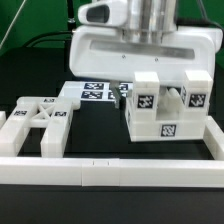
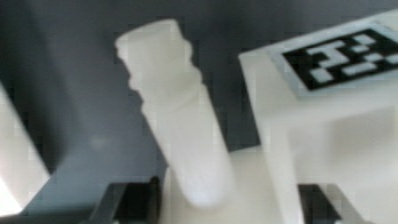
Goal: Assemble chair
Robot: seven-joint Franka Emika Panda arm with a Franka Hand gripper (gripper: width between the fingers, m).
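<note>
- Starting with the exterior view: the hand (image 1: pixel 148 66) hangs low over the part-built chair (image 1: pixel 165 108), a blocky stack of white tagged pieces on the exterior view's right. One fingertip shows just left of the top blocks and the other is hidden, so this view does not show its opening.
- A loose frame piece (image 1: pixel 40 120) lies flat on the dark tabletop (image 1: pixel 97 127) on the exterior view's left, well apart from the stack. The marker board (image 1: pixel 95 92) lies further back, between the two, and a white border rail (image 1: pixel 110 172) runs along the front.
- Turning to the wrist view: a rough white leg (image 2: pixel 178 120) runs between the fingers (image 2: pixel 134 200), beside a tagged slab (image 2: pixel 338 70) (whether leg and slab touch is hidden).
- The hand is partly closed — its pads most likely stopped by the leg — so I judge the leg clamped.
- The risk, as I judge it, is that moving the clamped leg from here would push it sideways, tilting it or jamming it against the slab. The slab's edge could also catch a pad, and a hard shove could shift the whole stack.
</note>
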